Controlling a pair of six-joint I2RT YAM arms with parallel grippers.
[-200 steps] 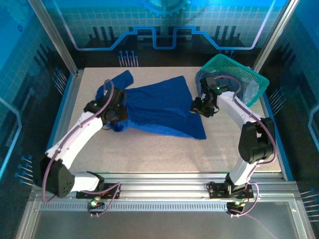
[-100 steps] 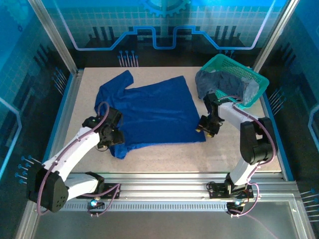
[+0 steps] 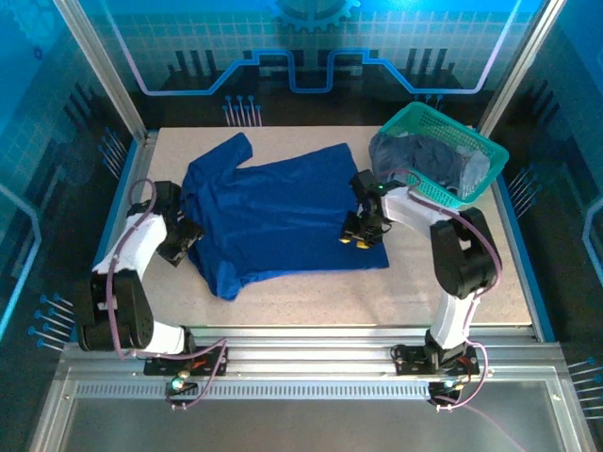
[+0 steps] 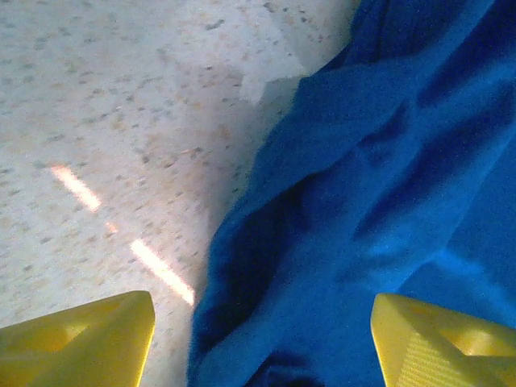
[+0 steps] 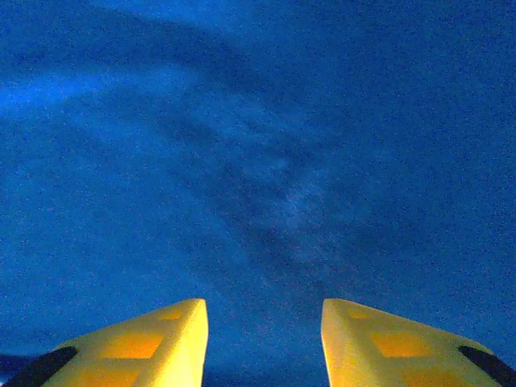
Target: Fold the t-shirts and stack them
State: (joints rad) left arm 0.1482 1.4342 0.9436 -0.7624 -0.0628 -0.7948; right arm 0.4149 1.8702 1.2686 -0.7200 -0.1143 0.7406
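A royal blue t-shirt (image 3: 283,207) lies spread on the table, one sleeve toward the back left and its lower left corner rumpled. My left gripper (image 3: 182,242) sits at the shirt's left edge, open; in the left wrist view its yellow fingertips (image 4: 81,343) straddle the folded blue hem (image 4: 339,201) without pinching it. My right gripper (image 3: 354,236) hovers over the shirt's right front part, jaws apart, with flat blue cloth (image 5: 258,161) beneath its fingers (image 5: 137,347). Duller grey-blue t-shirts (image 3: 424,160) are heaped in the basket.
The teal mesh basket (image 3: 471,141) stands at the back right corner, close behind the right arm. Bare speckled tabletop (image 3: 311,292) runs along the front below the shirt, and a narrow strip (image 4: 105,121) lies left of the shirt.
The left gripper opened, let go of the bunched left side of the shirt and drew back to the left. The shirt now lies flatter. The right gripper moved left onto the shirt.
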